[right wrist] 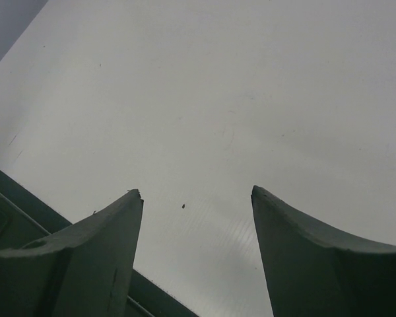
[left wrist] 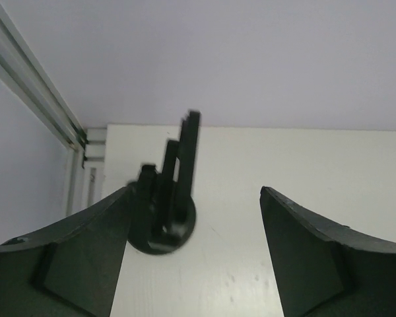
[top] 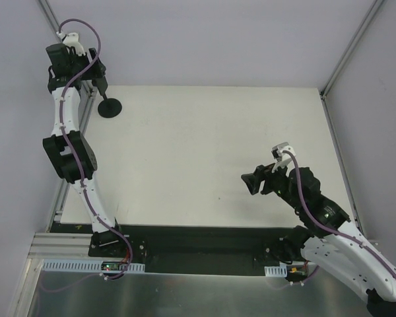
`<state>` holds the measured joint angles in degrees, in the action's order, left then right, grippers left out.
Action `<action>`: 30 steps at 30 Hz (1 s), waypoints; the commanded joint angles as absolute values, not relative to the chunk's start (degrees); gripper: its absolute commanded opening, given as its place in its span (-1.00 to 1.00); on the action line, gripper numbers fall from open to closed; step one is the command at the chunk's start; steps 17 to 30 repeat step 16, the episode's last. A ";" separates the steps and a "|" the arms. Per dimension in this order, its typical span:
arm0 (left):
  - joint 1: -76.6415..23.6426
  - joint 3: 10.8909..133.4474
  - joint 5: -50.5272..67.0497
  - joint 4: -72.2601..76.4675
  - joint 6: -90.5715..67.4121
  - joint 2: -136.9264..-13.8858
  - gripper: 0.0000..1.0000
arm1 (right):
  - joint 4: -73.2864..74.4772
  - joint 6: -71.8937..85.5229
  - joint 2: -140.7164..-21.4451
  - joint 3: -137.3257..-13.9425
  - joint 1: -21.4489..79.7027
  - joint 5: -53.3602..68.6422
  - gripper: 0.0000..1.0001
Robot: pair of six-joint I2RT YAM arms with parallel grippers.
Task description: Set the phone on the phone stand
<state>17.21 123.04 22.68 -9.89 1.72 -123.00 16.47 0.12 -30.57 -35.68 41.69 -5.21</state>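
Left wrist: phone stands upright in the stand, far-left corner; left claw wide, empty. Placement looks done; back off without knocking it. Right claw wide, empty.

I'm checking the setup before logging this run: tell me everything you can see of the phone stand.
The phone stand is all black and plastic-looking: a round disc base flat on the white table, with thin upright parts rising from it, seen edge-on and blurred in the left wrist view. It stands upright in the table's far left corner. A taller thin slab rises with it; whether that is the phone cannot be told. The open left gripper sits just before it; contact unclear.
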 commanded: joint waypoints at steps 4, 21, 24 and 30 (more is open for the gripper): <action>17.14 105.67 28.48 -7.12 -15.00 -98.73 0.54 | 22.14 8.69 -24.98 -36.49 41.40 -5.97 0.53; 16.79 76.12 52.09 -0.28 -28.27 -62.95 0.68 | 35.60 2.65 -19.00 -47.81 41.40 -20.81 0.77; 16.79 76.12 52.09 -0.28 -28.27 -62.95 0.68 | 35.60 2.65 -19.00 -47.81 41.40 -20.81 0.77; 16.79 76.12 52.09 -0.28 -28.27 -62.95 0.68 | 35.60 2.65 -19.00 -47.81 41.40 -20.81 0.77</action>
